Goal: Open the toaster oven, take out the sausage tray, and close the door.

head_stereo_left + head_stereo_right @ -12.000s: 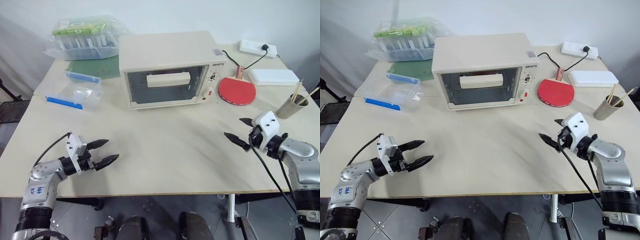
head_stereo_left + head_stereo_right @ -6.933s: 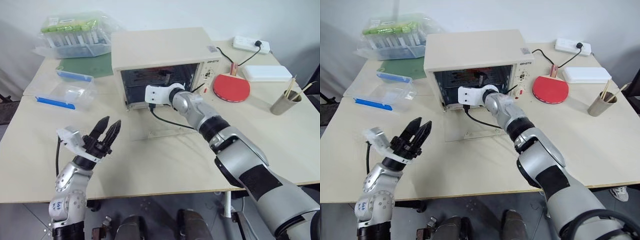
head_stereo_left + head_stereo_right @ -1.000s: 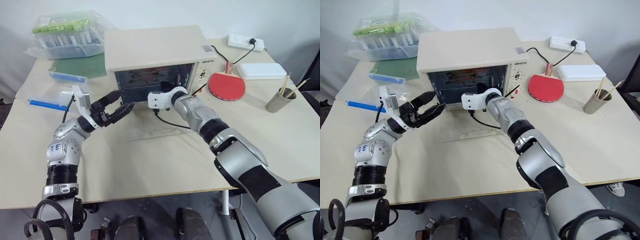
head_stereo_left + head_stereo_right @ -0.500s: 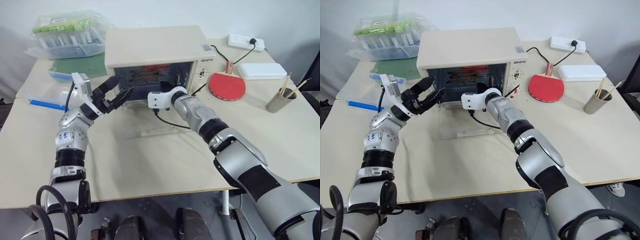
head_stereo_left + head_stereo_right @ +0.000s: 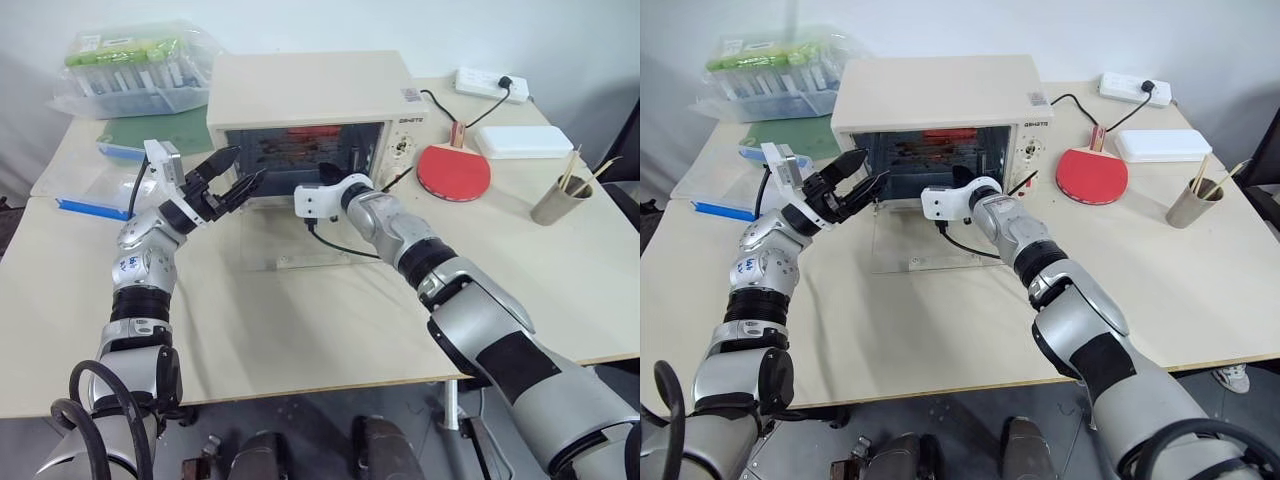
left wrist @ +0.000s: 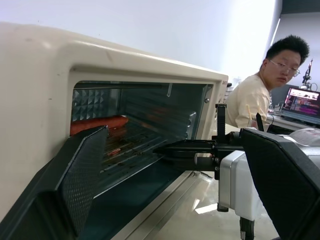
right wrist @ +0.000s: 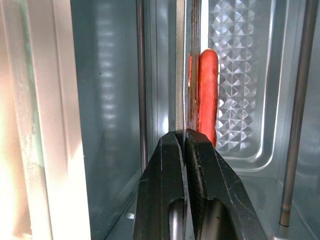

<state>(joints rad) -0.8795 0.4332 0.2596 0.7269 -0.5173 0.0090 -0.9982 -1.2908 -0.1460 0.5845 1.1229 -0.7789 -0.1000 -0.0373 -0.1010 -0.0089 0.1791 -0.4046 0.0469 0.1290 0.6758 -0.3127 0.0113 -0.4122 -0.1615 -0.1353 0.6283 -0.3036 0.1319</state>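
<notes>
1. The cream-white boxy toaster oven (image 5: 310, 110) stands on the pale tabletop (image 5: 300, 320), with its control panel of knobs and a red button on its right side.
2. The glass-windowed door (image 5: 290, 240) with its cream frame is folded down flat on the tabletop in front of the oven mouth.
3. The shallow silvery metal sausage tray (image 7: 240, 105), carrying one red sausage (image 7: 207, 95), sits inside the oven cavity.
4. The right gripper (image 7: 186, 137) reaches into the oven mouth; its two black fingers are pressed together on the thin front edge of the tray.
5. The left gripper (image 5: 232, 180) hovers at the left edge of the oven mouth, fingers spread wide, grasping nothing.
6. A red table-tennis paddle (image 5: 454, 170) lies to the right of the oven.
7. A person (image 6: 260, 95) is visible beyond the oven in the left wrist view.
</notes>
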